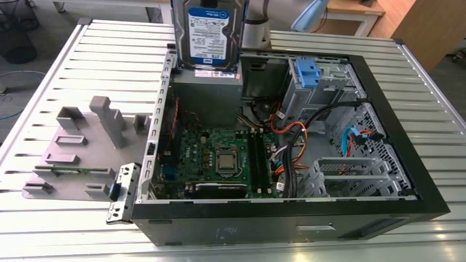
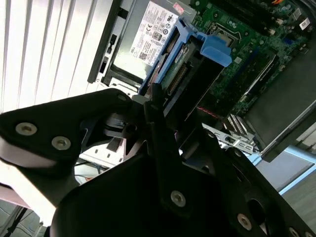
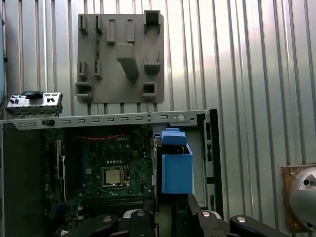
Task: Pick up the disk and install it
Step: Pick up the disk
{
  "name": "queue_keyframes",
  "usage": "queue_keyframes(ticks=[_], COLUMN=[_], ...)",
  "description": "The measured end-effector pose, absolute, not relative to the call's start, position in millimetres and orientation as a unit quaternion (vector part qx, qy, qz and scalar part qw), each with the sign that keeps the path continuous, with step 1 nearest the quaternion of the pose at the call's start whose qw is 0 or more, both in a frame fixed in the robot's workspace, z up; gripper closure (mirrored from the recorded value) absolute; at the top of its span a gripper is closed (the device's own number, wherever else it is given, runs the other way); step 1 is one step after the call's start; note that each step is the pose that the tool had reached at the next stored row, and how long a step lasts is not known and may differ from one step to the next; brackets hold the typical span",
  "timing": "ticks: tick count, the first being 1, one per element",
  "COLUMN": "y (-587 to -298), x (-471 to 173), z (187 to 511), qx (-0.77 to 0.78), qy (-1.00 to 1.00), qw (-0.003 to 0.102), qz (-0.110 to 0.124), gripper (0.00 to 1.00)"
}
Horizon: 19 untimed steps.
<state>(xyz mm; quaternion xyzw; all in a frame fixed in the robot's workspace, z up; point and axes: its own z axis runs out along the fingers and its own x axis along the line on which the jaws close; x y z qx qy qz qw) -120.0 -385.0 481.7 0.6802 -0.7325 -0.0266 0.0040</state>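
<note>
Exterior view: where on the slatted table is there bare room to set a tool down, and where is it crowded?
Bare slats lie between the grey fixture plate and the table's far edge, and along the near edge in front of that plate. Inside the open case, board, cables and cages crowd everything; the disk hangs above it.

The disk (image 1: 213, 35) shows a white label banded in blue, and in both wrist views its carrier rails (image 3: 177, 168) (image 2: 205, 47) are bright blue. The case (image 1: 291, 229) is black outside and grey inside, around a green motherboard (image 1: 218, 158) and orange cables (image 1: 295, 131). The table (image 1: 95, 60) is pale grey with ribbed stripes, and the fixture plate (image 1: 80, 147) is plain grey
</note>
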Motion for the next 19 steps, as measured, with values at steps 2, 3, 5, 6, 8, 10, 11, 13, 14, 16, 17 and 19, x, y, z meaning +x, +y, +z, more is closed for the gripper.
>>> queue_keyframes(ticks=[2, 3, 5, 6, 8, 10, 11, 13, 14, 16, 17, 19], y=[-385.0, -385.0, -385.0, -385.0, -385.0, -385.0, -385.0, -385.0, -385.0, -385.0, -385.0, -385.0], x=[-112.8, -109.5, -102.8, -99.5, -92.7, -86.2, -83.0, -76.6, -73.3, -66.6, -63.3, -56.6], z=[481.7, 481.6, 481.6, 481.6, 481.6, 481.5, 481.5, 481.5, 481.5, 481.5, 481.4, 481.4], qx=[0.68, 0.68, 0.68, 0.68, 0.68, 0.68, 0.68, 0.68, 0.68, 0.68, 0.68, 0.68], qy=[-0.733, -0.733, -0.733, -0.733, -0.733, -0.732, -0.733, -0.733, -0.733, -0.733, -0.733, -0.733], qw=[0.004, 0.004, 0.004, 0.004, 0.004, 0.004, 0.004, 0.004, 0.004, 0.004, 0.004, 0.004], qz=[-0.027, -0.027, -0.027, -0.027, -0.027, -0.027, -0.027, -0.027, -0.027, -0.027, -0.027, -0.027], gripper=[0.65, 0.65, 0.65, 0.65, 0.65, 0.65, 0.65, 0.65, 0.65, 0.65, 0.65, 0.65])
